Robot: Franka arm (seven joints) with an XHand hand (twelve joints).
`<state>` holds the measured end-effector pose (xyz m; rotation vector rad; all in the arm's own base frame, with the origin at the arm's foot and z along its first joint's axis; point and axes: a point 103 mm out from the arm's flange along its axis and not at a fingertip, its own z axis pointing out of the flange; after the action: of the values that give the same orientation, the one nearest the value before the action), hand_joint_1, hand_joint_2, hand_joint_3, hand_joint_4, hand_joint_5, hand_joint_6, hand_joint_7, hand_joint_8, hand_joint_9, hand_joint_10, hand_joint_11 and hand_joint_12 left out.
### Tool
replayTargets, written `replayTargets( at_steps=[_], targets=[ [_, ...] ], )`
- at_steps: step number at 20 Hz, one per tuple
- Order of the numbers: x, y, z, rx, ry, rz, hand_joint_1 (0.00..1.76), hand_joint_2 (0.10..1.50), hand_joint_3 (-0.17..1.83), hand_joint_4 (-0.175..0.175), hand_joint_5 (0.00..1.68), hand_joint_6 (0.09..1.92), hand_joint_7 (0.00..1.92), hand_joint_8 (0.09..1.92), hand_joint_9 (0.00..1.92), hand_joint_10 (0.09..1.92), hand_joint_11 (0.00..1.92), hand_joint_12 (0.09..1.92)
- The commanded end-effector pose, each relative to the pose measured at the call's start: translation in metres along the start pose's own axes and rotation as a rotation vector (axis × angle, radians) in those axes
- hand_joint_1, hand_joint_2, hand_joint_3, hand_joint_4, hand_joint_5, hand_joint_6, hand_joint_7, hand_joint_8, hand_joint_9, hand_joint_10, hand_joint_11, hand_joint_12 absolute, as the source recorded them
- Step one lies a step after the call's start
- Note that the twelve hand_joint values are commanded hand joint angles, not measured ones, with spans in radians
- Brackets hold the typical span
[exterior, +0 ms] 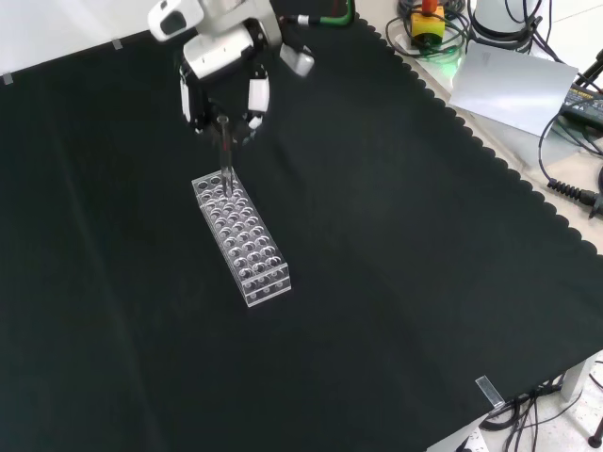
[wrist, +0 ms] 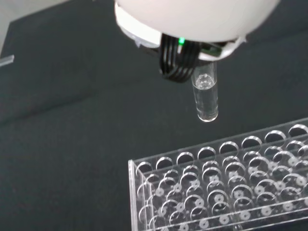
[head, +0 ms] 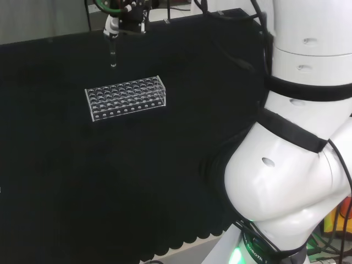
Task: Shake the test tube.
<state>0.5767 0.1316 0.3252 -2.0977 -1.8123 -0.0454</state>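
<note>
A clear glass test tube (head: 113, 55) (exterior: 225, 151) (wrist: 205, 98) hangs upright in the air, its round bottom down. The black and white hand (head: 124, 16) (exterior: 226, 71) (wrist: 192, 19) is shut on its upper end, fingers curled round it. A clear plastic tube rack (head: 125, 98) (exterior: 242, 229) (wrist: 226, 187) with several rows of holes stands on the black cloth. In the head view the tube hangs beyond the rack's far long side. In the front view its bottom is close over the rack's upper end. The wrist view shows a gap between tube and rack. What the tube holds I cannot tell.
The arm's white links (head: 297, 137) stand at the right of the head view. Beyond the cloth's scalloped edge in the front view lie a red and yellow stop button (exterior: 429, 21), a grey sheet (exterior: 513, 80) and cables (exterior: 565, 179). Bare cloth surrounds the rack.
</note>
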Motion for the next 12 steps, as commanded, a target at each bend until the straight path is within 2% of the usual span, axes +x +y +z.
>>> replayTargets(
  at_steps=[1,6,12],
  targets=[
    [-0.022,-0.020,-0.034,-0.047,0.000,0.006,1.44,0.55,0.77,-0.175,1.30,0.63,1.36,0.67,1.33,0.62,1.25,0.87],
    [-0.014,-0.027,-0.036,-0.037,-0.010,-0.015,1.44,0.55,0.78,-0.175,1.30,0.63,1.36,0.67,1.33,0.62,1.25,0.87],
    [0.025,-0.039,-0.025,-0.002,0.025,-0.091,1.44,0.55,0.78,-0.175,1.29,0.63,1.36,0.67,1.33,0.63,1.25,0.87]
  ],
)
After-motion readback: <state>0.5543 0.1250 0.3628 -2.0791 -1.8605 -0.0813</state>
